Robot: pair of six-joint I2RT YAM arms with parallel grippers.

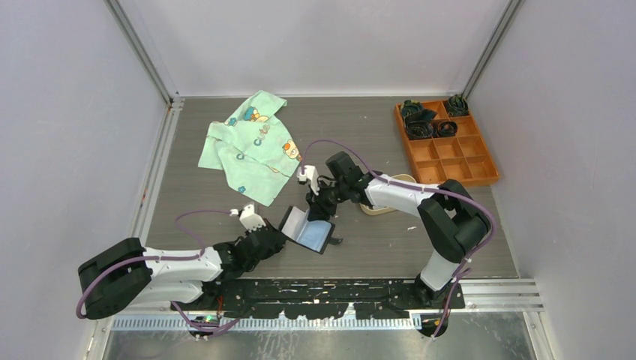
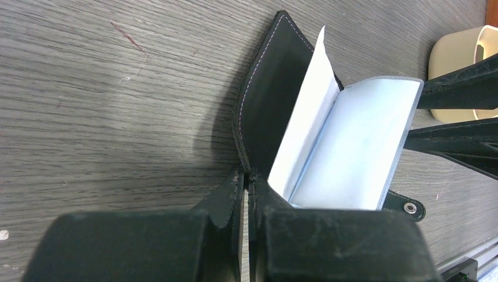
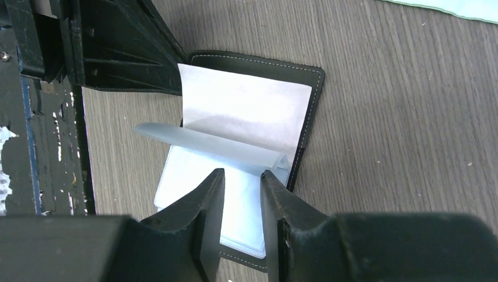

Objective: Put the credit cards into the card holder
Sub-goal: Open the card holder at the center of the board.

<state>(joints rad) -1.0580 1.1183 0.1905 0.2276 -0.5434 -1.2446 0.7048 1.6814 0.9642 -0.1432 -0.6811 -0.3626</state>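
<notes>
The card holder [image 1: 307, 229] is laid open by the middle of the worktop's [image 1: 375, 135] near edge, one black cover raised and clenched between the left fingers [image 2: 226, 202]. The right fingers [image 3: 205, 205] are held apart above the open holder, with a lifted translucent sleeve [image 3: 205, 141] lying just at their tips; nothing is seen gripped between them. Two risks are judged from here. If the raised cover slips out of the left pinch, the holder would fold shut. The thin sleeve could also be creased or torn if it is pushed instead of parted. By count there is one card holder with one white leaf [image 3: 241, 108] inside it, which cannot be told apart from a card. No loose credit cards are made out. One beige tray [image 1: 384, 210], one orange tray [image 1: 459, 169] and one patterned cloth [image 1: 251, 146] are also counted
</notes>
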